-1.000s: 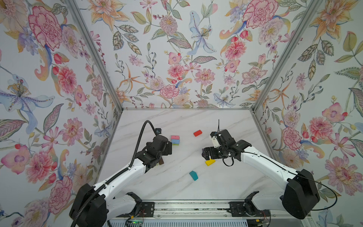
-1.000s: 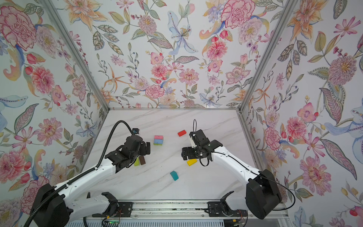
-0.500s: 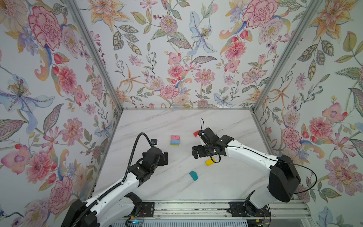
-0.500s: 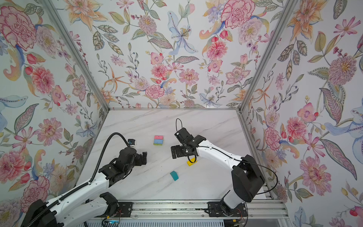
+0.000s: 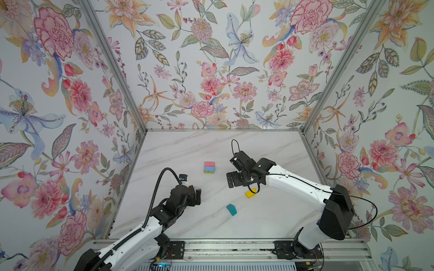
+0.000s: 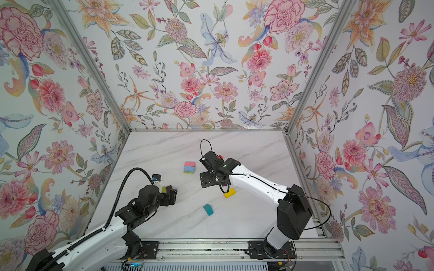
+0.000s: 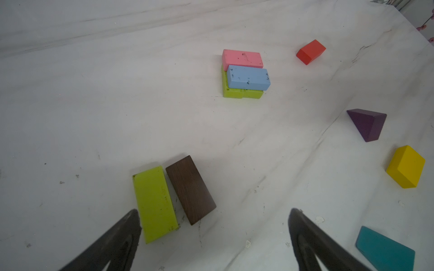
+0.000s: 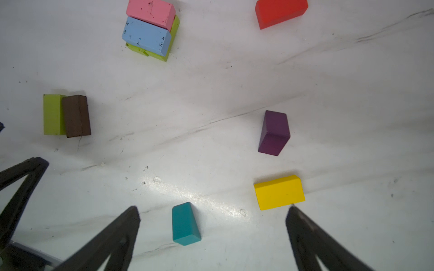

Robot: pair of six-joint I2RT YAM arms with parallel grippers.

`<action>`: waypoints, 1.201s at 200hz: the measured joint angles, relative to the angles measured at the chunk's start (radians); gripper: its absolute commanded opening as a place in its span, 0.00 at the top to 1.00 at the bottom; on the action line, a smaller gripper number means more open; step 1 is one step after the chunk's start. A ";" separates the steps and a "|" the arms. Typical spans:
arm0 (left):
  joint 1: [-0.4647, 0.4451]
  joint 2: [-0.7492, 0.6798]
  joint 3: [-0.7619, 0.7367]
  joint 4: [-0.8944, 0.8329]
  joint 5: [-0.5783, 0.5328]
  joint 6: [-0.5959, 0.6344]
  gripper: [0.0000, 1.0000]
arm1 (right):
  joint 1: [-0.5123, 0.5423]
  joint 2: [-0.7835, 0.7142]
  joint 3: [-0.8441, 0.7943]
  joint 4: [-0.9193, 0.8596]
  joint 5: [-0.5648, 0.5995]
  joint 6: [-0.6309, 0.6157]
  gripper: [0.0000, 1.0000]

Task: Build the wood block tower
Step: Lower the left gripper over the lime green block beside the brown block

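The tower (image 5: 209, 167) (image 6: 189, 167) is low and stands mid-table: a pink and a light blue block lie side by side on lime green ones (image 7: 244, 75) (image 8: 150, 30). A loose lime green block (image 7: 153, 201) and a brown block (image 7: 190, 188) lie together just beyond my left gripper (image 7: 214, 214) (image 5: 196, 194), which is open and empty. Red (image 7: 310, 51), purple (image 7: 367, 124), yellow (image 5: 250, 193) and teal (image 5: 231, 209) blocks lie scattered. My right gripper (image 8: 212, 210) (image 5: 232, 180) hangs open to the right of the tower, above the teal block (image 8: 185, 224) and the yellow block (image 8: 279, 192).
Floral walls close in the white marble table (image 5: 187, 150) on three sides. A metal rail (image 5: 225, 246) with both arm bases runs along the front edge. The right arm hides the purple block in both top views. The left gripper's fingers (image 8: 23, 169) show in the right wrist view.
My left gripper has drawn back from the tower toward the front, partly hiding the lime green and brown blocks. My right gripper has swung left toward the middle. Both stayed open.
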 measured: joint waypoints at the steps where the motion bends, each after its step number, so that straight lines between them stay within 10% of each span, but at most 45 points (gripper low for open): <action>1: 0.000 -0.001 0.000 0.000 0.001 0.000 0.01 | 0.001 0.000 0.000 -0.001 0.000 0.000 0.01; 240: 0.000 0.296 0.089 0.182 0.101 -0.048 0.01 | -0.071 -0.085 -0.212 0.026 0.144 0.042 0.01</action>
